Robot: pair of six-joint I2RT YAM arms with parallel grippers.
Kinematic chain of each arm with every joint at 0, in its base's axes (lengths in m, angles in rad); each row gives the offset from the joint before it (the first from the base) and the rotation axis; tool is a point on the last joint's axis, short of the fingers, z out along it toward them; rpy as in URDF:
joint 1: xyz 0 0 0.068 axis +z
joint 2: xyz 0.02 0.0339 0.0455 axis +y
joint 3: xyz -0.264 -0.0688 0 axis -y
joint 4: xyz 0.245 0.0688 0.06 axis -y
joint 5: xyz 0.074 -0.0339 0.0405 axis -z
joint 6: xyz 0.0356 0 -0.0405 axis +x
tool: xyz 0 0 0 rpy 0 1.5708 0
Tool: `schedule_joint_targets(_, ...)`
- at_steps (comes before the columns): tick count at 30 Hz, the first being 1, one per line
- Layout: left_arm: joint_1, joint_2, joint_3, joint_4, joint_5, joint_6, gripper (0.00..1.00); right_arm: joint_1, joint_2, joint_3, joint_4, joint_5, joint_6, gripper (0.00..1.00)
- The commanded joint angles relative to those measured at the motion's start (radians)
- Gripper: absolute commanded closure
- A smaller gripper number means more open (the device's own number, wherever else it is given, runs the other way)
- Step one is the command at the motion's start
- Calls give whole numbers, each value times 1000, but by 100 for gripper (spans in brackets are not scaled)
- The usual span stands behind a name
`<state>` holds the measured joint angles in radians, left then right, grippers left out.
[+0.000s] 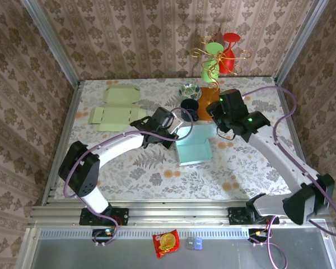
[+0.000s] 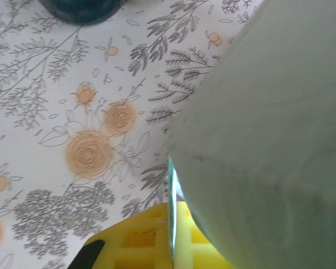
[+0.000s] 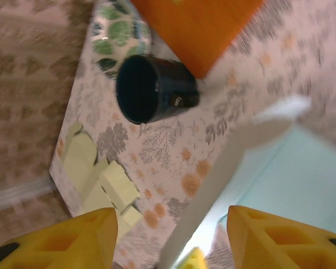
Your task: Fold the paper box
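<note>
Floral tablecloth (image 1: 129,174) inside wallpapered enclosure. Pale teal paper box (image 1: 195,150) sits mid-table, base flat, one wall flap raised at its far left side. Flap is pinched by left gripper (image 1: 178,121); the paper edge runs between its yellow fingers (image 2: 134,241). Jaws of right gripper (image 3: 173,241) spread wide, nothing between them. Dark mug (image 3: 151,89) near, just beyond box

Left gripper (image 1: 181,120) is clamped on the left flap of the box (image 1: 195,150). Right gripper (image 3: 171,224), 2 fingers spread, hovers above the box.
</note>
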<state>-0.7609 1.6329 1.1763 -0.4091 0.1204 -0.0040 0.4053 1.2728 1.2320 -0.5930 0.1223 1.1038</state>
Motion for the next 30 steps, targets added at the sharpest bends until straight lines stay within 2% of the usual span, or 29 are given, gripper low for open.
schedule_joint_targets(1, 78, -67, -28, -72, 81, 137, 100, -30, -70, -95, 50, -73, -521, 45)
schedule_joint_targets(5, 163, -99, -37, -125, 173, 255, 100, -82, -96, -162, 51, -252, -745, 45)
schedule_joint_targets(9, 217, -112, -54, -135, 233, 334, 100, -85, -56, -213, 114, -349, -851, 44)
schedule_joint_targets(13, 239, -90, -44, -163, 231, 377, 100, -82, 8, -262, 196, -402, -951, 41)
schedule_joint_targets(20, 244, -67, -36, -160, 208, 380, 100, -57, 161, -259, 274, -356, -1104, 36)
schedule_joint_targets(24, 245, -67, -44, -145, 203, 373, 98, -54, 228, -215, 306, -356, -1155, 24)
schedule_joint_targets(30, 248, -61, -43, -133, 202, 365, 97, -49, 334, -119, 294, -340, -1208, 25)
